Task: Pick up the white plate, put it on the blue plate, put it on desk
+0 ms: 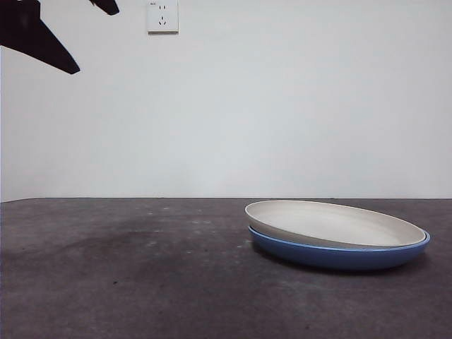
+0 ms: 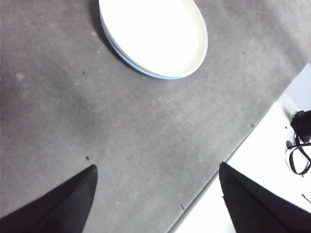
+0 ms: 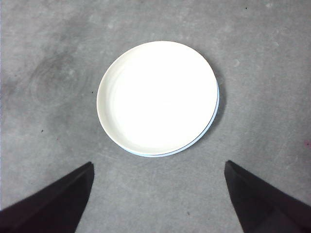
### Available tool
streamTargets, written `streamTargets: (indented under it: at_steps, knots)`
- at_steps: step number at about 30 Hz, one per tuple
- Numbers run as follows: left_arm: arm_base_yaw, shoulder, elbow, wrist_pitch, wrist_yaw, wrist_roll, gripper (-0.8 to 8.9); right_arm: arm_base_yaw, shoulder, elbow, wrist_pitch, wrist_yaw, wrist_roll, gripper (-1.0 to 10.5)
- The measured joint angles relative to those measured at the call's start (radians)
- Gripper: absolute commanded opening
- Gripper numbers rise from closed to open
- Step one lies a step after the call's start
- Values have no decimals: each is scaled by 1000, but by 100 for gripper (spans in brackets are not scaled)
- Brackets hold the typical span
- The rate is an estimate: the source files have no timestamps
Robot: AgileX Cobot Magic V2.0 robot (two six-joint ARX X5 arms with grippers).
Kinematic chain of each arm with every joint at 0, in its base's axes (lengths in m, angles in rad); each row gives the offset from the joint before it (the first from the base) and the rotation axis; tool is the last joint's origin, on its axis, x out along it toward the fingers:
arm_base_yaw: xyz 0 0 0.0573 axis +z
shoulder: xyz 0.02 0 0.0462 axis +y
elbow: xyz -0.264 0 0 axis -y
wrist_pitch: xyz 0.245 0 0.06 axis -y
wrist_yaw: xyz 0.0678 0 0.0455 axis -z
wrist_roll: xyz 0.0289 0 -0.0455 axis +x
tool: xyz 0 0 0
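The white plate point(image 1: 332, 222) rests tilted inside the blue plate point(image 1: 339, 256) on the desk point(image 1: 141, 282), right of centre in the front view. From above, the white plate point(image 3: 156, 97) covers the blue plate point(image 3: 216, 104) except for a thin rim sliver. My right gripper point(image 3: 158, 170) hovers high over the stack, open and holding nothing. The left gripper point(image 2: 158, 172) is also raised and open, off to the side of the white plate point(image 2: 153, 34) and blue plate point(image 2: 146, 73). In the front view only dark arm tips point(image 1: 42, 35) show at the top left.
A wall socket point(image 1: 162, 15) sits on the white wall behind. The desk's edge point(image 2: 228, 160) runs near the left gripper, with a white surface and black cables point(image 2: 299, 155) beyond it.
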Motion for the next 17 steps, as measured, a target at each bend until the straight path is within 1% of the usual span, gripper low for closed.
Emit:
streamTargets:
  at_steps: [4, 8, 17]
  knots:
    - [0, 0, 0, 16, 0, 0, 401, 0, 23, 0, 0, 4, 21, 430]
    - [0, 0, 0, 18, 0, 1, 401, 0, 91, 0, 11, 45, 35, 430]
    - [0, 0, 0, 18, 0, 3, 401, 0, 376, 0, 185, 51, 47, 429]
